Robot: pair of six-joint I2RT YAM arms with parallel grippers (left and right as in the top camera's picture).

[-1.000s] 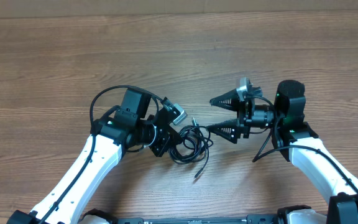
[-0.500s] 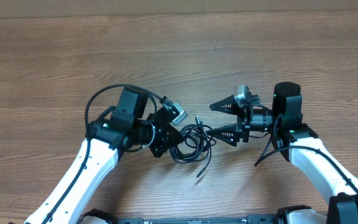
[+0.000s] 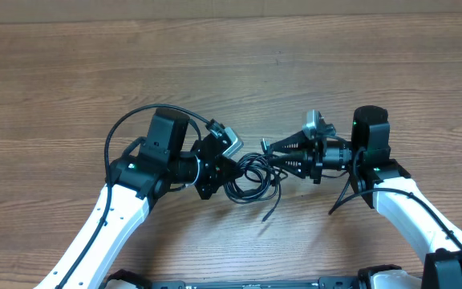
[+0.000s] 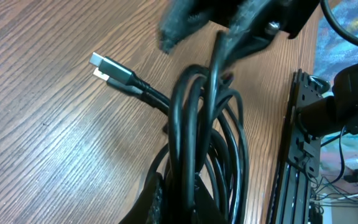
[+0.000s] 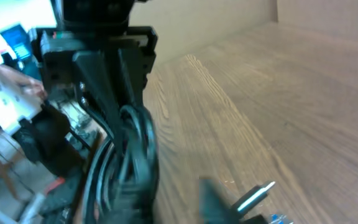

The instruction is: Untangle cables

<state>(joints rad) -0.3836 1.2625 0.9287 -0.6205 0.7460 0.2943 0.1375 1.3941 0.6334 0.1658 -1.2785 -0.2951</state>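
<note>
The cables (image 3: 247, 172) form a knotted black bundle held above the wooden table between my two arms. My left gripper (image 3: 221, 167) is shut on the bundle's left side. In the left wrist view the black loops (image 4: 197, 124) run down between its fingers, and a silvery plug (image 4: 104, 65) sticks out to the left. My right gripper (image 3: 269, 153) has its fingers drawn together on the bundle's right loops. The right wrist view is blurred, showing cables (image 5: 126, 162) against one finger and a silvery plug tip (image 5: 257, 194) held above the wood. A loose cable end (image 3: 267, 213) trails toward the front.
The wooden table (image 3: 231, 64) stretches bare behind the arms. A thick black cable (image 3: 123, 132) fixed to the left arm arches over it. A black metal rail (image 4: 294, 155) runs along the table's front edge.
My right gripper's jaws went from wide open to drawn together on the bundle's right side. The left arm shifted slightly right with the bundle.
</note>
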